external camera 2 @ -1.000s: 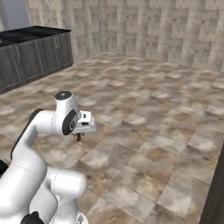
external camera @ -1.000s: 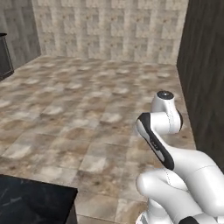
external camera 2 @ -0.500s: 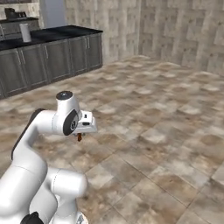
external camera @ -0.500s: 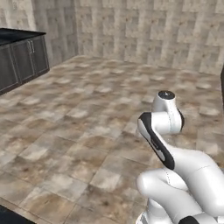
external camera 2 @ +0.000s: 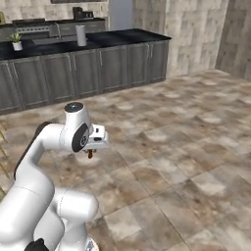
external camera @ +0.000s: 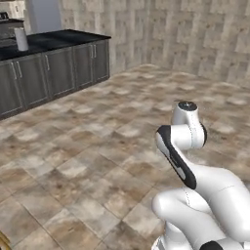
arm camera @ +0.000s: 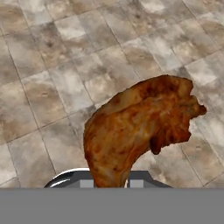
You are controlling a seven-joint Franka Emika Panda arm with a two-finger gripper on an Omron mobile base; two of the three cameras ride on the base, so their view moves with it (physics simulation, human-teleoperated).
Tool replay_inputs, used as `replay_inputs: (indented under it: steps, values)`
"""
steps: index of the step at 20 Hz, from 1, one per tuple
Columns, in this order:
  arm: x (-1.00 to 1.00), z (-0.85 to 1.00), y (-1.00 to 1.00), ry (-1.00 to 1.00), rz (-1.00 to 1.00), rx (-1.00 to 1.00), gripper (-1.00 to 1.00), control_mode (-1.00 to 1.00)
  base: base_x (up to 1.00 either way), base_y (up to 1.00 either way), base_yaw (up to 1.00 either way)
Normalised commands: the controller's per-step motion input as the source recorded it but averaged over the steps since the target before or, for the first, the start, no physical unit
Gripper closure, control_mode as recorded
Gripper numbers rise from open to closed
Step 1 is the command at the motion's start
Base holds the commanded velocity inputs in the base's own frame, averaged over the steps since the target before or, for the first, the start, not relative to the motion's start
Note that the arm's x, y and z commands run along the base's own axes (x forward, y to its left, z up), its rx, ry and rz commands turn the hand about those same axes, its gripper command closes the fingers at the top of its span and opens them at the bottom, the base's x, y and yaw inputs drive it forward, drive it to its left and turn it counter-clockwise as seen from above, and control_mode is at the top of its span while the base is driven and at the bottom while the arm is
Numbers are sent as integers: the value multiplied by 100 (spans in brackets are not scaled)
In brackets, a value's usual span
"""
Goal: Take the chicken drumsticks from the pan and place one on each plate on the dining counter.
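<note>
End effector is clamped nearly closed on one drumstick, carried above the tiled floor, far from any plate. Keep the grip firm and the hand level while the base drives toward the counter.

White glossy arm, rounded links (black joint bands).

Stone-tiled floor, dark cabinets (black-topped), tiled wall.

Orange-brown mottled chicken drumstick, beige-and-brown stone-tiled floor, dark grey cabinets under a glossy black tabletop, white arm with dark joints
</note>
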Motion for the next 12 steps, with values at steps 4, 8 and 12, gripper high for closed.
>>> replay_inputs:
  steps: [4,8,12]
  values:
    - [0,0,0,0,0,0,100,100,87,-11,51]
    - [0,0,0,0,0,0,100,100,91,-13,44]
    - [0,0,0,0,0,0,100,100,94,-14,41]
